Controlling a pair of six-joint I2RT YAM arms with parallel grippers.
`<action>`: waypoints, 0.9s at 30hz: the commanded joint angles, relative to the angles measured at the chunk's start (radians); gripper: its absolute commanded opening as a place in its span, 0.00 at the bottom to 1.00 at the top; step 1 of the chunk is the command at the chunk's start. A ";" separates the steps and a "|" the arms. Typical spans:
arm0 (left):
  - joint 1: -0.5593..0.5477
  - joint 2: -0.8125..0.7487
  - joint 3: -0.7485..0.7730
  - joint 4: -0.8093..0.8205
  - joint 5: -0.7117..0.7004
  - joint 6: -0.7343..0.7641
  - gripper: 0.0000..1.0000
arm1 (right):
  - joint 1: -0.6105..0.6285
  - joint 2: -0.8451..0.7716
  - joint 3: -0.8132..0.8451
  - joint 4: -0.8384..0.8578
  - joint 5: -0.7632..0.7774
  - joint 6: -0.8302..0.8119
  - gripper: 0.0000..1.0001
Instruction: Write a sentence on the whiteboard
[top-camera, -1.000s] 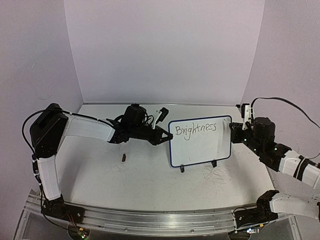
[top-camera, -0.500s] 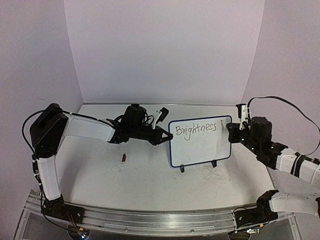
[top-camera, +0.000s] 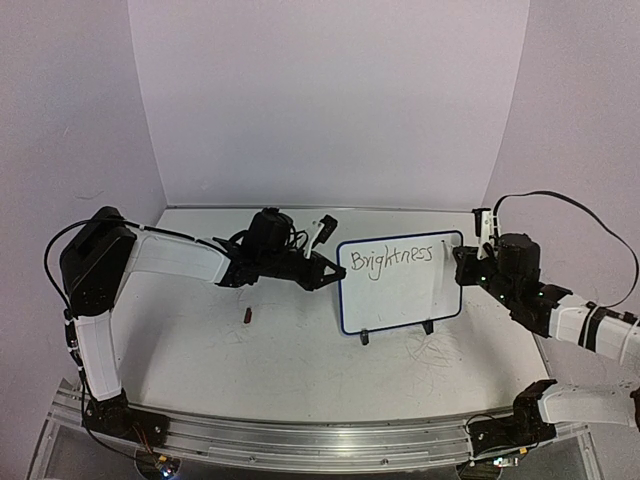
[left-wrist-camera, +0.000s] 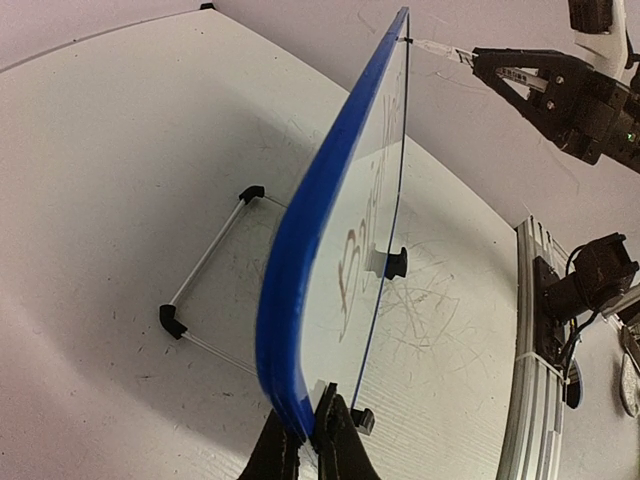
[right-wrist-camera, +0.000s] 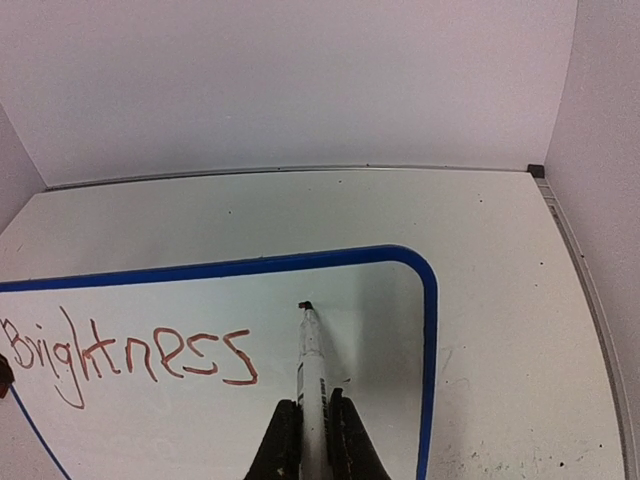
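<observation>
Whiteboard (top-camera: 400, 295) edge clamped in left gripper (top-camera: 336, 270).

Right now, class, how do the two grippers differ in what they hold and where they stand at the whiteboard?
The left gripper clamps the whiteboard by its left frame edge; the right gripper clamps a marker. The left gripper is on the board itself; the right gripper stands off, only its marker tip at the upper right. Both are shut.
</observation>
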 joint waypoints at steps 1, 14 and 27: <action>0.006 -0.002 -0.020 -0.134 -0.140 0.080 0.00 | -0.003 -0.014 0.009 -0.012 0.052 0.014 0.00; 0.004 0.002 -0.012 -0.139 -0.141 0.078 0.00 | -0.003 -0.071 -0.009 -0.059 -0.007 0.007 0.00; 0.005 0.004 -0.005 -0.144 -0.140 0.080 0.00 | -0.003 -0.031 0.000 -0.016 -0.015 -0.001 0.00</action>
